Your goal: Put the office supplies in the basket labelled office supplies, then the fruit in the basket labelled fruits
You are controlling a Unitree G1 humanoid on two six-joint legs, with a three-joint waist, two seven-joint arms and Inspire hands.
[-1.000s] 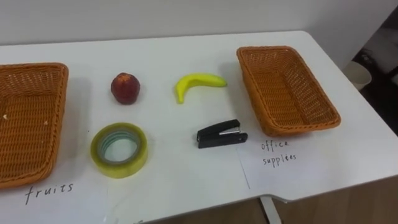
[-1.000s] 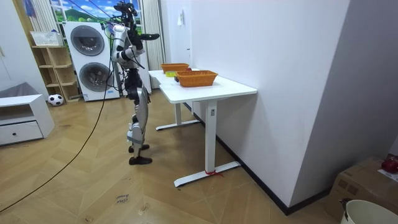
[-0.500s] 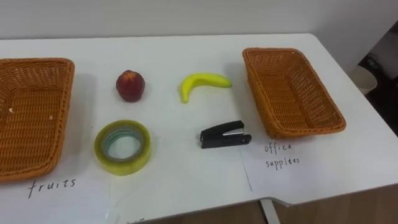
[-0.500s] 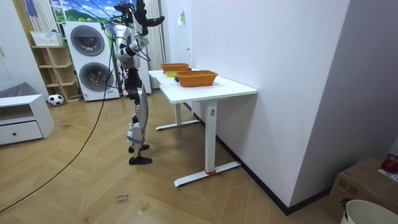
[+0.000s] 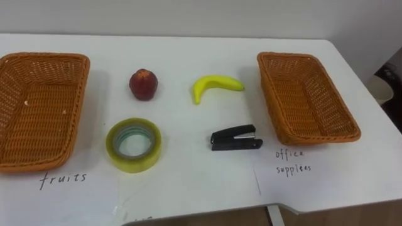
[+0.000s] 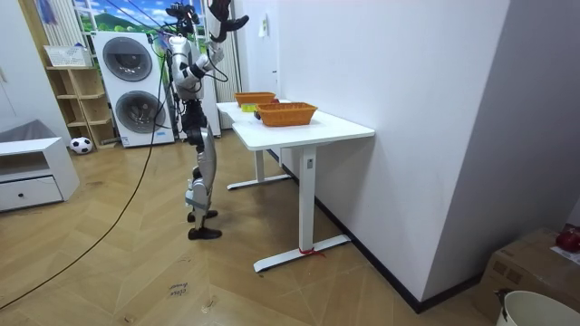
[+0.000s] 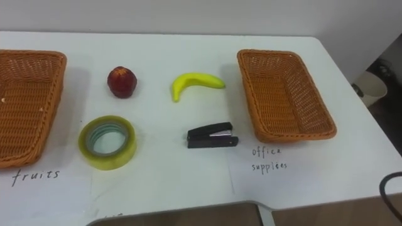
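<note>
On the white table [image 5: 188, 185] lie a red apple [image 5: 143, 84], a yellow banana [image 5: 217, 85], a roll of yellowish tape [image 5: 114, 145] and a black stapler [image 5: 235, 137], all between two wicker baskets. The left basket [image 5: 44, 58] has a paper label reading fruits [image 5: 63, 179] in front of it. The right basket [image 5: 314, 138] has a label reading office supplies [image 5: 291, 162]. Both baskets hold none of these things. In the room view I stand at the table's long front side, with my right hand [image 6: 227, 18] raised above my head.
The table's front edge runs close below the labels. A white bin [image 7: 370, 85] stands on the floor past the table's right end. Behind me in the room view are stacked washing machines [image 6: 127, 86] and a shelf [image 6: 77, 100].
My right arm has gone from stretched forward to raised high. The eye view has shifted, so everything sits further right in the picture; the things on the table have not moved.
</note>
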